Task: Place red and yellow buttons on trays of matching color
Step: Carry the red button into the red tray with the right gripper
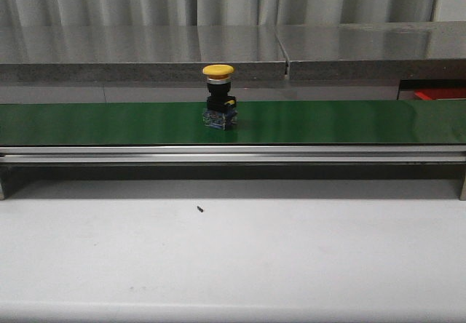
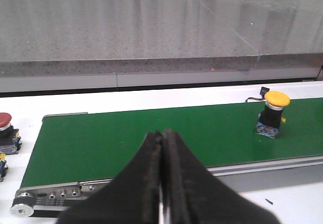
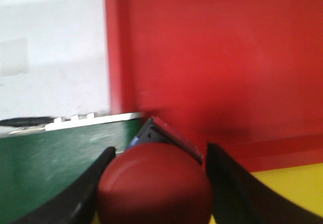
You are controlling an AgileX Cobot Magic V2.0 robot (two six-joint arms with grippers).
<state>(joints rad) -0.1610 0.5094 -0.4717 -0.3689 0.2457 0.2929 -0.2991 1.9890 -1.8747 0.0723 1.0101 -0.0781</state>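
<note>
Right gripper closed around a red dome-capped push button, held over the flat red plastic tray. Best to lower it well inside the red tray's rim, clear of the yellow tray just beside it, then release. No contents visible in either tray.

Left gripper pinched closed, holding nothing. Yellow mushroom-capped push button stands upright on the green conveyor belt.

My left gripper hangs with its black fingers pressed together, nothing between them. My right gripper has its fingers spread around a red button, gripping its cap.
</note>
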